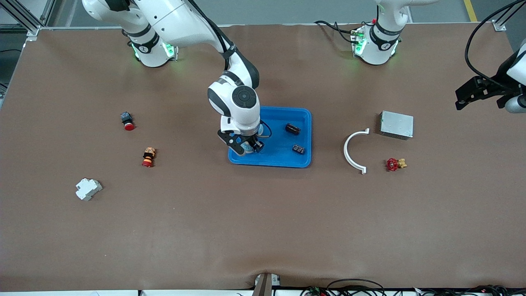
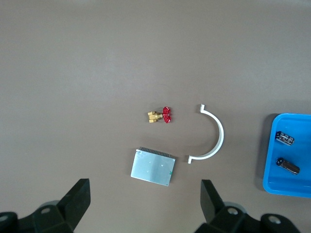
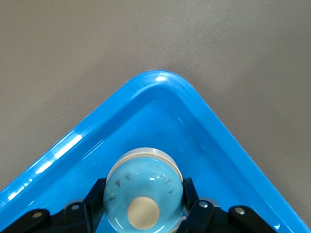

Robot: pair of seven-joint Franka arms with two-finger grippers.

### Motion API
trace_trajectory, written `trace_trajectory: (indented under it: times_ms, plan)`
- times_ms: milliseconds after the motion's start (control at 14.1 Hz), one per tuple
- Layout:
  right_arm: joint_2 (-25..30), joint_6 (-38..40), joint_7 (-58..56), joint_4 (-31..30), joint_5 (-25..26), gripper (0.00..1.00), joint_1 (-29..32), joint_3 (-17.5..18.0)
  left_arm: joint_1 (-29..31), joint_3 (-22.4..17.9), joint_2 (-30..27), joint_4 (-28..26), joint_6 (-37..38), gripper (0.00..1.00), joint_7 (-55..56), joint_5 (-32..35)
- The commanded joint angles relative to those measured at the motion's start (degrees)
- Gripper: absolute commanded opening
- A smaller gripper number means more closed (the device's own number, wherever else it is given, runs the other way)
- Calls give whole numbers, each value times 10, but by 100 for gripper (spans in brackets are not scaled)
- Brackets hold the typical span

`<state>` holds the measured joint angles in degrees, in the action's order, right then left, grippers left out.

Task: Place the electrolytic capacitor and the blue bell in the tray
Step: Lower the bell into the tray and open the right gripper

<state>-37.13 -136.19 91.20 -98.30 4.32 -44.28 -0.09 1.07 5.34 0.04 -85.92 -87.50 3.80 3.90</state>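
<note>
Blue bell (image 3: 144, 191) sits pinched between the right gripper (image 1: 245, 144) jaws, low inside a corner of the tray (image 1: 283, 162), two dark capacitor-looking parts already in there, so only letting go seems left; left gripper (image 2: 146, 204) waits, jaws wide.
</note>
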Motion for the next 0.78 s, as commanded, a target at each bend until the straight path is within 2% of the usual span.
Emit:
trace_trajectory:
  times_ms: [0, 711]
  plan:
    - [-17, -12, 17, 14, 11, 0, -7, -6, 1, -3, -9, 0, -2, 100, 3, -10]
    - [-48, -25, 42, 35, 20, 0, -12, -6, 1, -4, -11, 0, -2, 100, 3, -10]
